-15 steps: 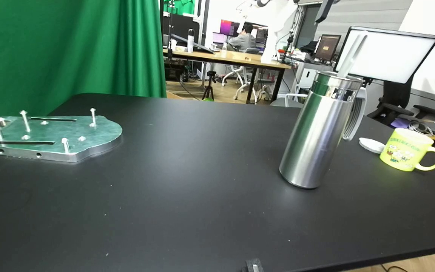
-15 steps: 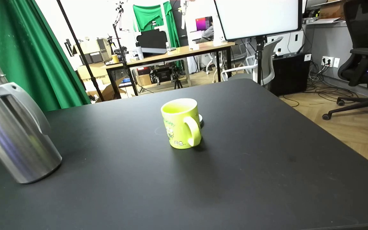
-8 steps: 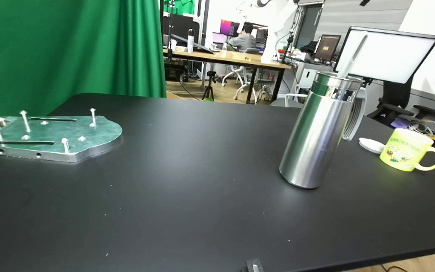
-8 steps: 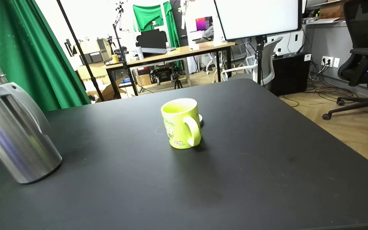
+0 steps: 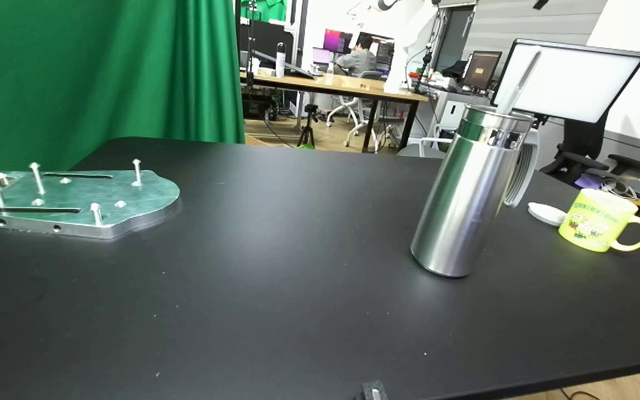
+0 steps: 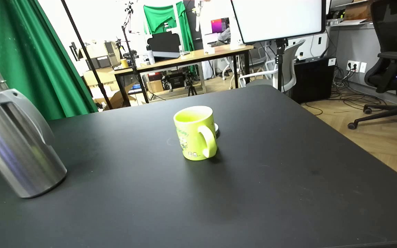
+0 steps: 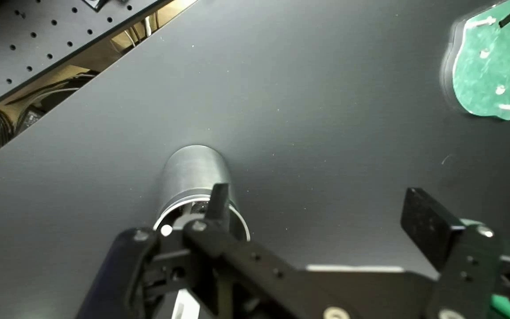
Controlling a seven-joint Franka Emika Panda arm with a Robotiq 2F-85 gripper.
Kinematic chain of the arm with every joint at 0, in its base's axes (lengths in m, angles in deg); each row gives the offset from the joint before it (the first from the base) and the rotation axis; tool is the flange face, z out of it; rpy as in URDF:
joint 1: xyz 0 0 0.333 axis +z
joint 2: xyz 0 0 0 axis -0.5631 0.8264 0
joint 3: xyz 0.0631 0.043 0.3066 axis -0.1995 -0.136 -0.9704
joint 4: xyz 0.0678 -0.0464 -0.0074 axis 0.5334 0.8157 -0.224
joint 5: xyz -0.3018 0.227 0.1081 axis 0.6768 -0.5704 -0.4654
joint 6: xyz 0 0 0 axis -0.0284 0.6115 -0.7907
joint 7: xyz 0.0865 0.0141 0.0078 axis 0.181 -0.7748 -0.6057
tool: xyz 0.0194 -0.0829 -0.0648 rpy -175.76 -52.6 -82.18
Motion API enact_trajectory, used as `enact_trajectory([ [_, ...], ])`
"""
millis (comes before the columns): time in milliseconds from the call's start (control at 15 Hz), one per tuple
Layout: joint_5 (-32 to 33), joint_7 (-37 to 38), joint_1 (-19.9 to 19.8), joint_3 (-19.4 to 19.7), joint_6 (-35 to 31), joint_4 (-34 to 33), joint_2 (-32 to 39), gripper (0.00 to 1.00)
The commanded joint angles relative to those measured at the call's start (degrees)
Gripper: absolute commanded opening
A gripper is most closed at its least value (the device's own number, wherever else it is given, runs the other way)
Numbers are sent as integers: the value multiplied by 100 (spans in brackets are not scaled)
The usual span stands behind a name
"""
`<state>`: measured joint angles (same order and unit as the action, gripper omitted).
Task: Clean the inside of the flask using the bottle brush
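- There's the flask (image 5: pixel 461 205), standing on the black table (image 5: pixel 275 239), brushed steel gleaming, a grey handle (image 5: pixel 524 169) down one side!
- And the bottle brush (image 5: pixel 516 90) is in it! The pale rod slants up out of the mouth in both exterior views, its lower part out of sight inside the steel.
- Up to the wrist view: the pincer (image 7: pixel 323 217) is spread wide, a broad gap between its two black fingers (image 7: pixel 427 226), and it has hold of nothing.
- One of those fingers cuts right across the flask's mouth in that view, hiding much of it; whether they touch, I cannot tell.
- Over to the yellow-green mug (image 5: pixel 595 219), upright on the table, well apart from the flask, little cartoon figures on its side.
- Just beside the mug, a white disc (image 5: pixel 546 213) lies flat; in an exterior view only its edge peeks out from behind the mug.
- Well across the table from the flask sits a green-topped plate (image 5: pixel 84 193), bolts (image 5: pixel 137 173) rising from it.
- Behind it all: a green curtain (image 5: pixel 103 66), a big white screen (image 5: pixel 573 78) and a person (image 5: pixel 360 58) seated among monitors.
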<state>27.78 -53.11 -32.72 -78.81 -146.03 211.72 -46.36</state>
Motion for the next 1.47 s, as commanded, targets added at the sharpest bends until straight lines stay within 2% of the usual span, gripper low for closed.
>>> enact_trajectory([
  [0,41,918,-243,-133,-241,14,-32,100],
  [400,121,2071,-595,-78,-582,166,-78,100],
  [533,-15,2506,-593,-45,-367,154,-38,100],
  [600,104,2000,-472,55,-478,117,27,100],
  [800,99,2289,-474,56,-473,162,34,100],
  [1200,96,2342,-474,56,-472,162,34,100],
  [1400,633,3496,-785,-253,-428,152,22,100],
])
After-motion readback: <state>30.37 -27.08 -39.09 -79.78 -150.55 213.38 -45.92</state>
